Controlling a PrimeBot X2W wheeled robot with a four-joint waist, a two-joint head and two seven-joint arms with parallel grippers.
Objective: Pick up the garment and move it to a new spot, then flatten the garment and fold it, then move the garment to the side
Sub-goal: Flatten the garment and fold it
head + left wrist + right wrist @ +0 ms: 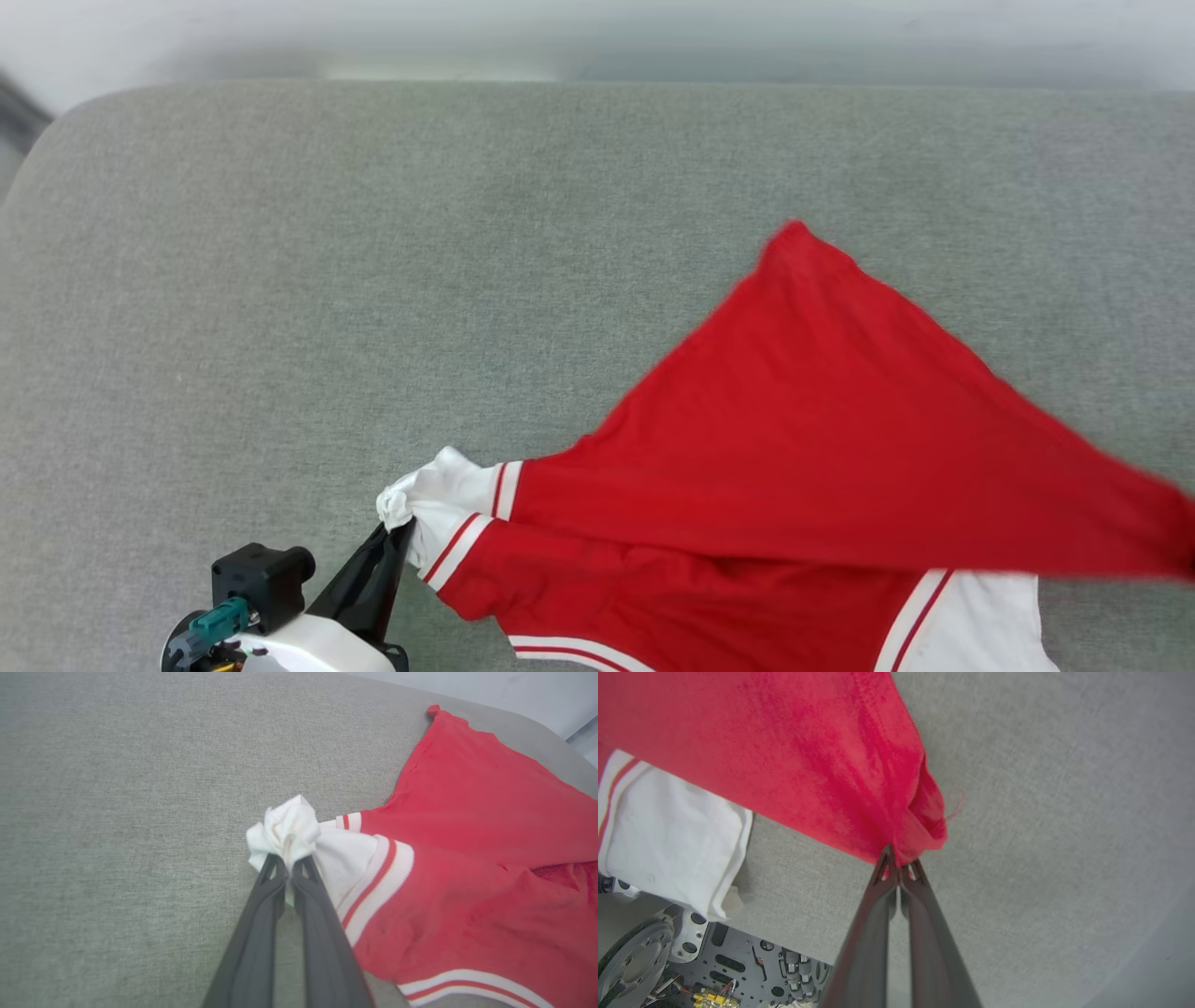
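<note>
My left gripper (288,864) has its two dark fingers pinched tight on the bunched white sleeve end (286,830) of the bright red soft fabric shirt (794,439). The white-and-red striped trim (373,882) lies just right of those fingertips. My right gripper (900,865) is closed on a gathered corner of the red cloth, which runs taut up and to the left from its tips. Between my two grips the shirt is stretched over the grey woven cushion surface (373,233), with one red point reaching well ahead of my fingers. The other white sleeve (668,849) lies left of my right fingers at the cushion's near edge, beside my dark perforated base plate (752,952) and a round grey metal joint (635,952)
</note>
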